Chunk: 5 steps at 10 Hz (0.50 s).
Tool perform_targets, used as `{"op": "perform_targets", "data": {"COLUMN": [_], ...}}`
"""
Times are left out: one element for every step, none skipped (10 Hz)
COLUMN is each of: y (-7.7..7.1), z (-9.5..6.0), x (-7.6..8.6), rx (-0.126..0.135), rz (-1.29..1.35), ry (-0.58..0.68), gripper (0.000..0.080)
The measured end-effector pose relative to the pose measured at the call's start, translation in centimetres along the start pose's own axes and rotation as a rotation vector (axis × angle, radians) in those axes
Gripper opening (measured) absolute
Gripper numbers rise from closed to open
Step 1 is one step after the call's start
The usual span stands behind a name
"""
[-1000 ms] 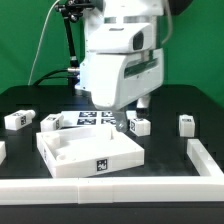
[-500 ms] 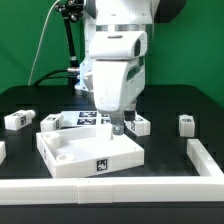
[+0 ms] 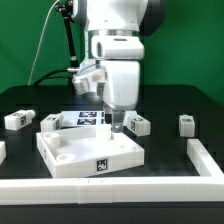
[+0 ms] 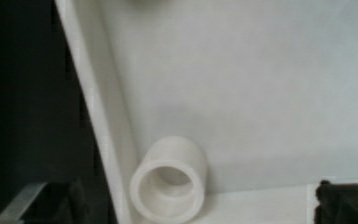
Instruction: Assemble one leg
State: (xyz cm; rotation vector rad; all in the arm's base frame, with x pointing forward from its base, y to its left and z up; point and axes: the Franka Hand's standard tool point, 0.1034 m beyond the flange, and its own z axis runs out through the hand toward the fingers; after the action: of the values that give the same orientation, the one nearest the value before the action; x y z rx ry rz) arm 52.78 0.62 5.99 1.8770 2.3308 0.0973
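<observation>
Fingers (image 4: 345, 196) spread, pinching nothing; gripper (image 3: 117, 123) low over white panel (image 3: 90, 152) nr desk's front edge. Leg (image 3: 138, 125) just past panel's far edge, beside gripper; open desk twd right edge. Wrist view alone shows finger gap, plus panel's round socket (image 4: 167, 180).

Black table (image 3: 168, 150) carries white panel (image 3: 120, 153), marker board (image 3: 86, 118), scattered legs (image 3: 18, 120)

Wrist cam: white panel (image 4: 247, 90) fills frame, round socket (image 4: 165, 182) between spread dark fingers (image 4: 348, 196), black counter (image 4: 16, 90) alongside.
</observation>
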Motion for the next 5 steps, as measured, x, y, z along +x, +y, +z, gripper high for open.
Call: {"op": "perform_targets", "data": {"y": [-0.70,-0.83,-0.80,-0.83,-0.84], "z": [0.04,0.11,0.14,0.17,0.18], "x": [0.11,-0.01,0.00,0.00,0.00], "rx": [-0.008,-0.004,-0.004,-0.003,-0.003], "rz": [-0.034,-0.029,-0.029,-0.029,-0.029], "ry": [-0.006,-0.007,-0.006,-0.006,-0.006], "gripper": [0.0649,0.0649,0.0649,0.0649,0.0649]}}
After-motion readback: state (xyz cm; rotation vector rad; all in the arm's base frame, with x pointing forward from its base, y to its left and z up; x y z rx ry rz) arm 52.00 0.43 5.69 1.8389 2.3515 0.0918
